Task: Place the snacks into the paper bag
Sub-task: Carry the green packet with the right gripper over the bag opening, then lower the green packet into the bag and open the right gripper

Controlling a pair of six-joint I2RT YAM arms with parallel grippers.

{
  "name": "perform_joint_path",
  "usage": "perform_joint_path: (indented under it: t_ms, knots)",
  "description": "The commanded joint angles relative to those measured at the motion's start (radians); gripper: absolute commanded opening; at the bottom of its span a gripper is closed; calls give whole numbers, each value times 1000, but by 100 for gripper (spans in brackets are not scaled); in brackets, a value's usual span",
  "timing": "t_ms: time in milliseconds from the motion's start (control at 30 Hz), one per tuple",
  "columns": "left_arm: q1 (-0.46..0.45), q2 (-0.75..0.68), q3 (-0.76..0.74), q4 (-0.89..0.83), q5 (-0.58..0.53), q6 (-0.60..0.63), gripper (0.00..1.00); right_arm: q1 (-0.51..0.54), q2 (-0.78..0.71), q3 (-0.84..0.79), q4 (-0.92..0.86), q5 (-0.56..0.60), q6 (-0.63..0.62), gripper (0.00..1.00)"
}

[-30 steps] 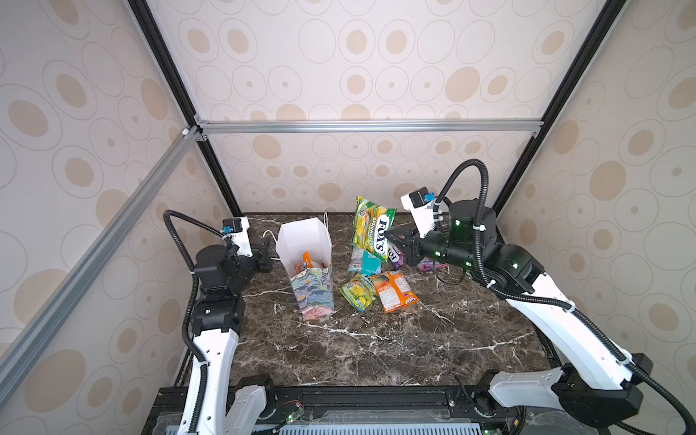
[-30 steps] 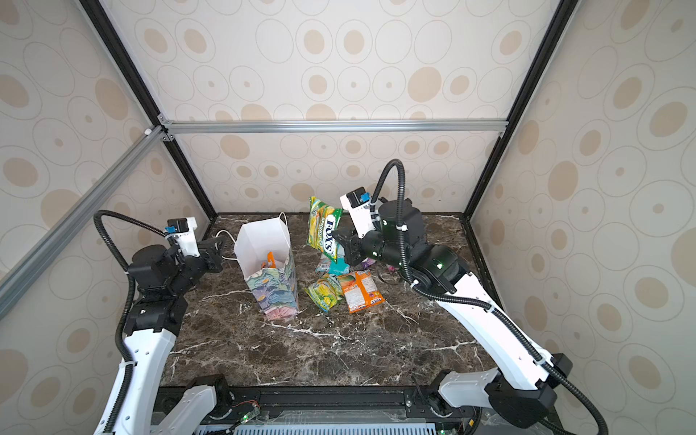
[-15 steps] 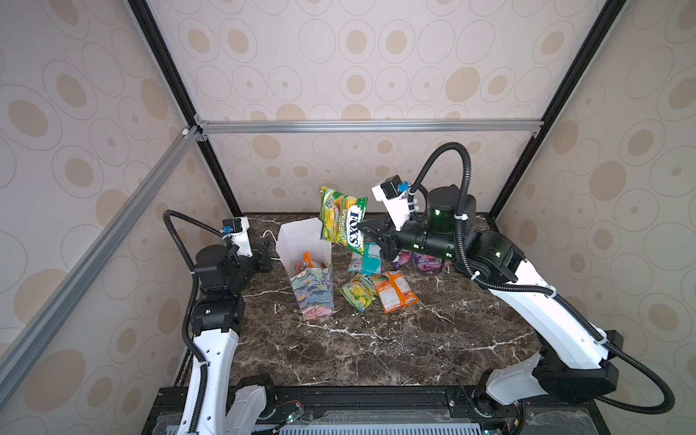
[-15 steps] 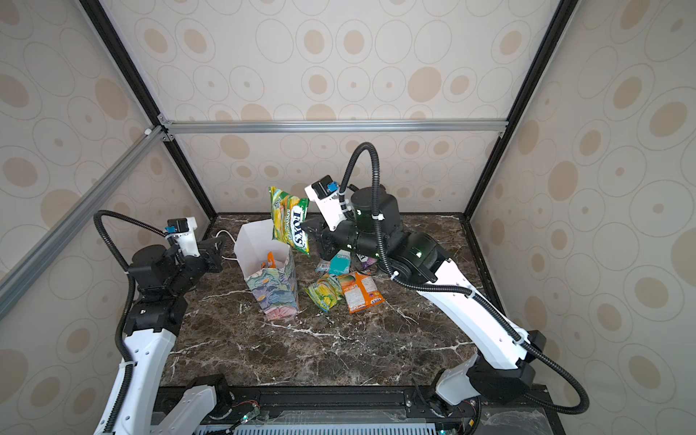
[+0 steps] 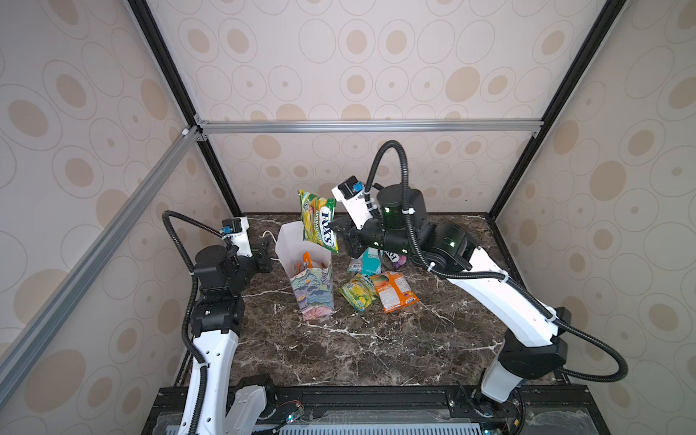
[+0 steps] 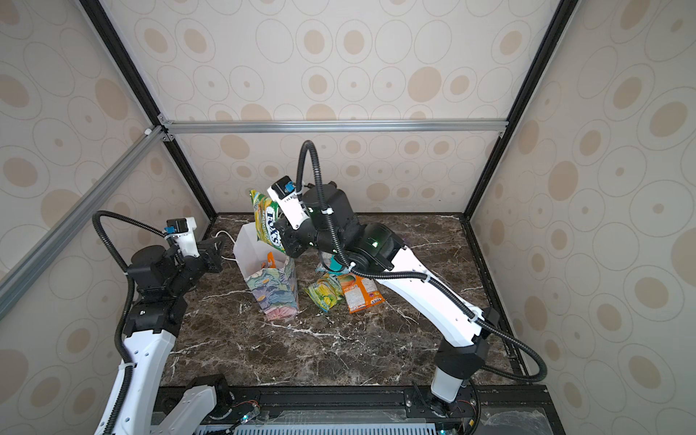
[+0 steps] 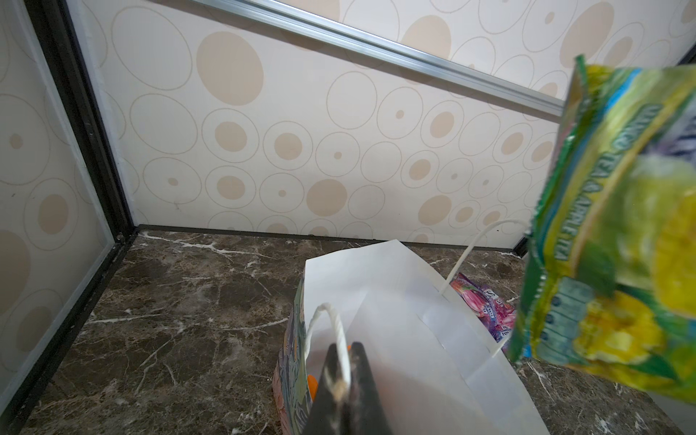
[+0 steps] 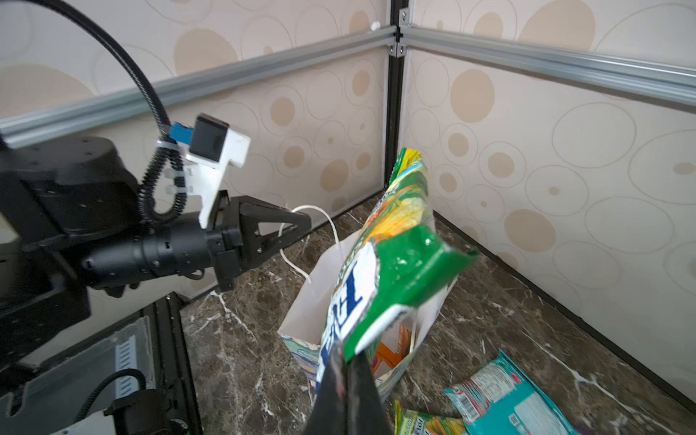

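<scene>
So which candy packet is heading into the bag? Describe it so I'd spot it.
Find the tall floral-printed paper bag standing left of centre on the dark marble table. Just above its open top hangs a glossy green-and-yellow FOX'S packet, pinched by the right gripper. The other packets lie on the table or in the bag; only this one is airborne.

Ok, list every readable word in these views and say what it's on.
"FOX'S": the held green packet.
"SPRING": same packet, beside the brand.
"APPLE TEA": same packet's edge, in the left wrist view.
Teal packet and orange packet: print too small to read.
</scene>
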Motion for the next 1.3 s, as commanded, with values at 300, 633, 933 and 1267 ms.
perform_joint_path:
  t_ms: [300,633,933,1267]
  knots:
    - [5,-21,3,14,2,17,0,76,247,384,-265,334,-42,0]
    - [5,-17,3,16,10,15,0,80,261,326,-213,387,-15,0]
    - [5,-18,4,15,8,15,0,81,308,332,-189,439,5,0]
    - [6,-20,3,13,4,16,0,86,357,356,-194,479,47,0]
